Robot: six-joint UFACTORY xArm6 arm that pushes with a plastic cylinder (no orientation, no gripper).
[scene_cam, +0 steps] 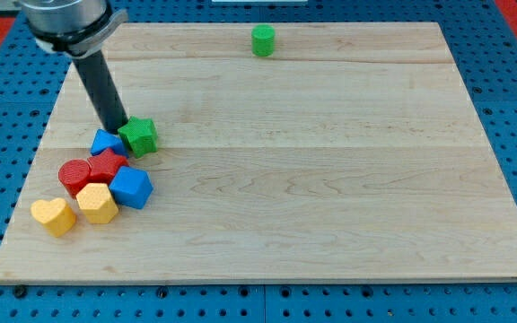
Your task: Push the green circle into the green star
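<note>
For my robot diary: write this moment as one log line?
my tip: touching green star | green circle: far away, view's top | push: not done

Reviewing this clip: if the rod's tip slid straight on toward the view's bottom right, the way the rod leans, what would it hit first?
My tip sits at the upper-left edge of the green star, seemingly touching it, so the star comes first. The blue block lies just below-left, probably off that line.
</note>
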